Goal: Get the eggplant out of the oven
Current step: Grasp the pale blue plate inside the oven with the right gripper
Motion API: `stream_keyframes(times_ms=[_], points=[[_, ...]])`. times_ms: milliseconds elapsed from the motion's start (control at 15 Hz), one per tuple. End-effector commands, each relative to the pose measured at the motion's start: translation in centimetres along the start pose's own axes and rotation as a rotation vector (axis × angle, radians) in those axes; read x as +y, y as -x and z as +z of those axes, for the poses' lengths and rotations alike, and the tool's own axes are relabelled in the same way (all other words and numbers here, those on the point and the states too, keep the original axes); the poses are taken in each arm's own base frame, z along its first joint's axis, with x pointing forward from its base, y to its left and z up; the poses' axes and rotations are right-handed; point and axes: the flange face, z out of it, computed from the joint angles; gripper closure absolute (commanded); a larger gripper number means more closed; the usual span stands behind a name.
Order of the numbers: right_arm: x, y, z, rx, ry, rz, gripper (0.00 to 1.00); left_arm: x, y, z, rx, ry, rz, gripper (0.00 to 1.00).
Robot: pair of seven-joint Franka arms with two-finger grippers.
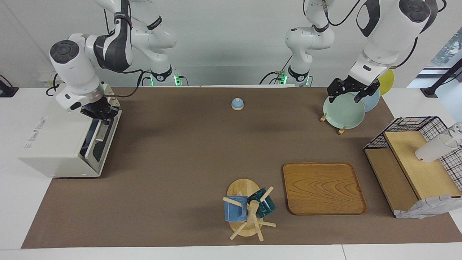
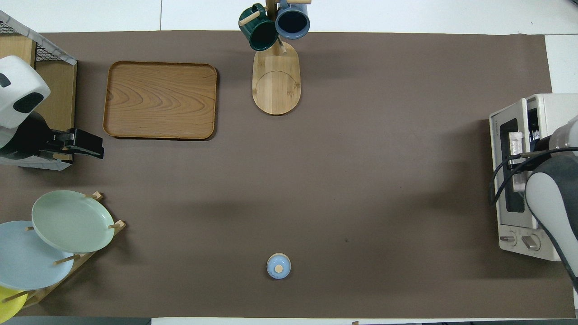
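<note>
Two arms share your desk [image 1: 187, 151]. You'll find the right end effector [image 1: 102, 116] clenched on the metal bar handle [image 1: 100, 131] of the toaster oven [image 1: 54, 144], whose door [image 1: 99, 144] stands slightly ajar at its top edge. You cannot see the eggplant. The left end effector [image 1: 352, 91] waits released over the gap between the plate rack and the shelf.

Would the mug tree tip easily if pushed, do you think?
Pushed high, probably: the mug tree carries a blue mug and green mug on thin pegs, so looks top-heavy. Pushed low, its broad flat base would likely slide.
</note>
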Motion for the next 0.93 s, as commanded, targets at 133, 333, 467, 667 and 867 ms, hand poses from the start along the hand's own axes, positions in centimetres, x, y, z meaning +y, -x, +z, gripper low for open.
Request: stream_keyframes(times_ms=[133, 333, 467, 667, 867], points=[[-3.2, -2.3, 7.6, 0.093, -0.011, -0.043, 1.00, -0.4, 0.2, -0.1, 0.012, 0.012, -0.003, 0.00], [-4.7, -3.4, 10.4, 0.106, -0.014, -0.048, 1.00, -0.4, 0.2, -0.1, 0.012, 0.012, -0.003, 0.00], [-5.3, -3.8, 11.9, 0.102, -0.026, -0.025, 1.00, -0.4, 0.2, -0.1, 0.012, 0.012, -0.003, 0.00], [-6.1, -4.1, 13.4, 0.079, -0.073, 0.014, 1.00, -0.4, 0.2, -0.1, 0.012, 0.012, -0.003, 0.00], [-7.7, -4.1, 13.2, 0.079, -0.105, 0.023, 1.00, -0.4, 0.2, -0.1, 0.012, 0.012, -0.003, 0.00]])
